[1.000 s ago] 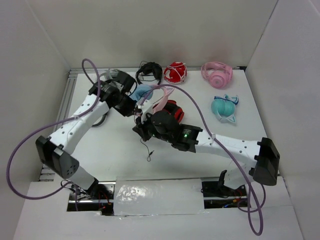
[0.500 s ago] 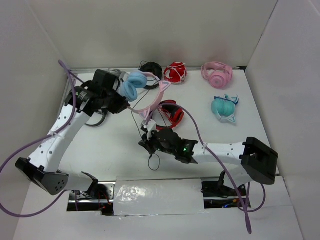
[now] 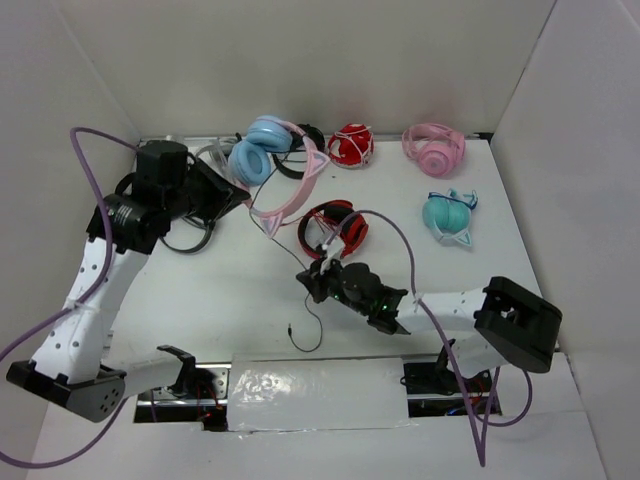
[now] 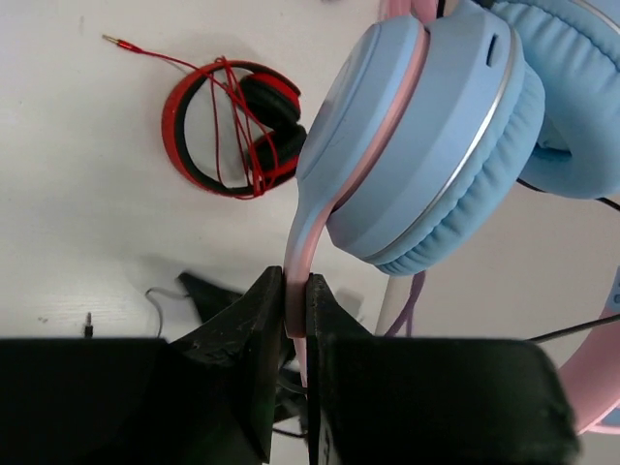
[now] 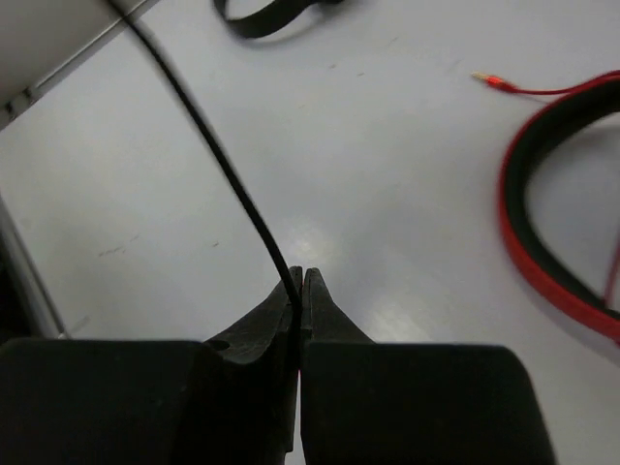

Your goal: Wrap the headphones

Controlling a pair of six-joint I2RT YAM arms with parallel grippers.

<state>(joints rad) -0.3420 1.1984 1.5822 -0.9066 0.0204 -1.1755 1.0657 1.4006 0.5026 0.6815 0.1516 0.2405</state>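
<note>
Now: headphones held up, cable pinched (handling notes)

L gripper (image 4: 295, 291) is clamped on the pink headband (image 4: 294, 254) just below one blue earcup (image 4: 436, 126). The headphones (image 3: 268, 165) hang above the table (image 3: 230, 290), rear-left. R gripper (image 5: 298, 281) has its jaws together on the thin dark cable (image 5: 223, 165), low, just beside the red headphones (image 3: 335, 228). Judgement: the set is prob. light, w/ a stiff but springy band and soft cups, so the band is the firm hold pt. Cable is limp and slick and may slide thru the pinch or snag. Plug (image 3: 289, 327) lies on the table.
</note>
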